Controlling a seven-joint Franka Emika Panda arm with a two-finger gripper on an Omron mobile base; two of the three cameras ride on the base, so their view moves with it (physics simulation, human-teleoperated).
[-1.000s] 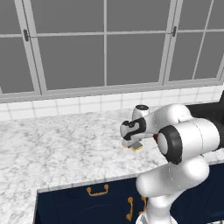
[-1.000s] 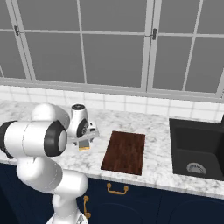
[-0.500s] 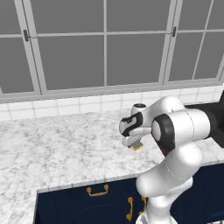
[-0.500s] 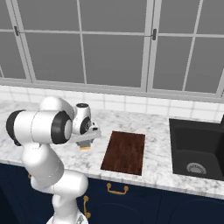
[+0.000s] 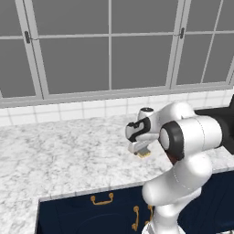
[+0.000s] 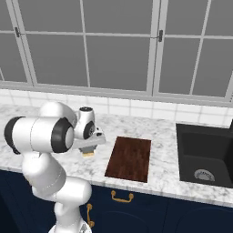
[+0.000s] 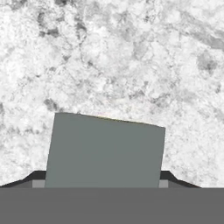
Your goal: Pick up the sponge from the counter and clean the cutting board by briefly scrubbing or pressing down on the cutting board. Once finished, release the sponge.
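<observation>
My gripper (image 6: 90, 147) points down over the counter (image 6: 50, 136), shut on the sponge (image 6: 88, 154), whose yellow body shows just below the fingers. From the left base view, the gripper (image 5: 140, 147) holds the sponge (image 5: 144, 154) close above the marble. Looking along the hand, the sponge's grey-green top (image 7: 105, 151) spans the gap between the two dark fingertips (image 7: 37, 177), with veined marble beyond it. The dark reddish-brown cutting board (image 6: 129, 158) lies flat a short way to the right of the sponge, apart from it.
A black sink (image 6: 205, 154) is set into the counter right of the board. The white tiled backsplash (image 6: 136, 108) and windows run behind. The counter's front edge (image 6: 136, 186) sits above navy cabinets with brass handles. Open marble (image 5: 59, 151) stretches left of the gripper.
The arm's elbow and upper links have swung and risen. The hand and the sponge have stayed at nearly the same spot over the counter.
</observation>
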